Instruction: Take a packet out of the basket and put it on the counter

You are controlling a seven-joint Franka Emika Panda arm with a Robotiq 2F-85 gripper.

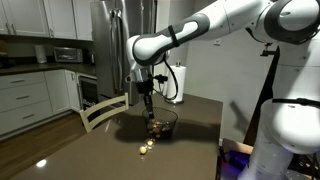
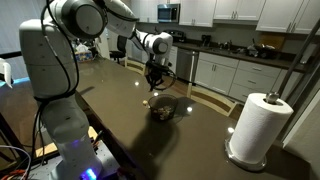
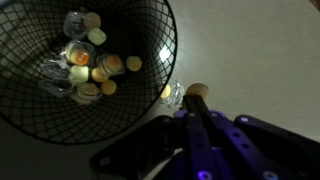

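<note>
The basket [image 3: 60, 110] is a small round black mesh bowl on the dark glossy counter [image 1: 100, 150]. It also shows in both exterior views [image 1: 161, 125] [image 2: 163, 109]. Several small clear packets [image 3: 88, 68] with yellow and orange contents lie inside it. My gripper [image 3: 196, 96] is shut, with a tan packet [image 3: 198, 89] right at its fingertips. It hangs just outside the basket's rim, above the counter [image 1: 148, 101] [image 2: 155, 80]. Another clear packet [image 3: 172, 94] shows beside the rim.
Small packets [image 1: 146, 146] lie on the counter in front of the basket. A paper towel roll [image 2: 258, 125] stands at one end of the counter. A chair back [image 1: 103, 112] stands at the counter's far edge. Kitchen cabinets [image 1: 25, 95] are behind.
</note>
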